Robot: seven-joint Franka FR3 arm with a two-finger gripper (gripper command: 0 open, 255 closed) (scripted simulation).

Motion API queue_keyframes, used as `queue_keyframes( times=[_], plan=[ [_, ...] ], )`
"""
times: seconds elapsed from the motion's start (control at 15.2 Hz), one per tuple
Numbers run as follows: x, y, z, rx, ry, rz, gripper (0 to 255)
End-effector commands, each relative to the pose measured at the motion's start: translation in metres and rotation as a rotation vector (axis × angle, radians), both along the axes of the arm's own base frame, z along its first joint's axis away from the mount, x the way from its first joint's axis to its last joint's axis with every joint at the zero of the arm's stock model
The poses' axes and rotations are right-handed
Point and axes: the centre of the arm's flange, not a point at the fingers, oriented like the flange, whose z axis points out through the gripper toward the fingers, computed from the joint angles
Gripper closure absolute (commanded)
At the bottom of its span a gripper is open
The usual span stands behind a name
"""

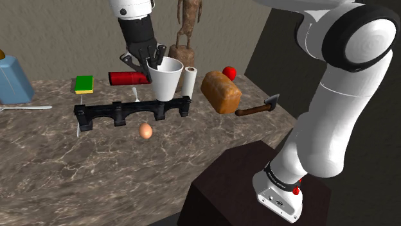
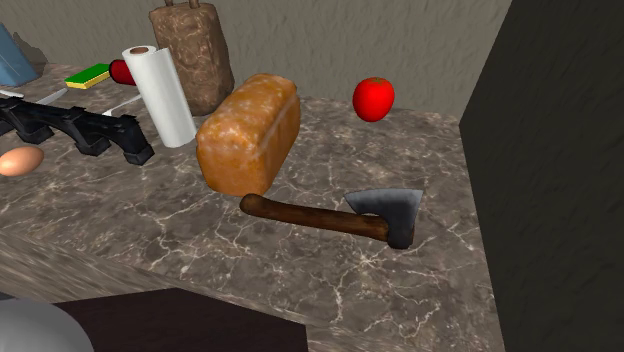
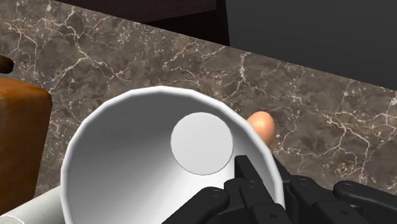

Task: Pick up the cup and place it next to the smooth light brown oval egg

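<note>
Shoulder view, upper centre: the black two-finger gripper (image 1: 153, 62) clasps the rim of the one white tapered cup (image 1: 166, 80), which is upright. One light brown egg (image 1: 146, 131) lies lower in the frame on the marbled counter (image 1: 77, 167), below one black rack (image 1: 132, 112). Second exterior view: one egg far left, one brown bread loaf (image 2: 250, 133), one wooden-handled hatchet (image 2: 340, 215), one red apple (image 2: 373, 98). Wrist view: one finger (image 3: 245, 168) sits inside the cup, and the egg shows beyond its rim.
</note>
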Motion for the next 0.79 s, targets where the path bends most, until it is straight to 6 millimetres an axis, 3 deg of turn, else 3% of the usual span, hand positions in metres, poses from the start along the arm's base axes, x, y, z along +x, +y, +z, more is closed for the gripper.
queue_keyframes(
  times=[0.0, 0.4, 0.73],
  plan=[
    [0.002, 0.027, 0.000, 0.000, 0.000, -0.002, 255],
    [0.012, 0.106, 0.000, 0.000, 0.000, -0.002, 255],
    [0.013, 0.113, -0.021, 0.000, 0.000, -0.002, 255]
  ],
)
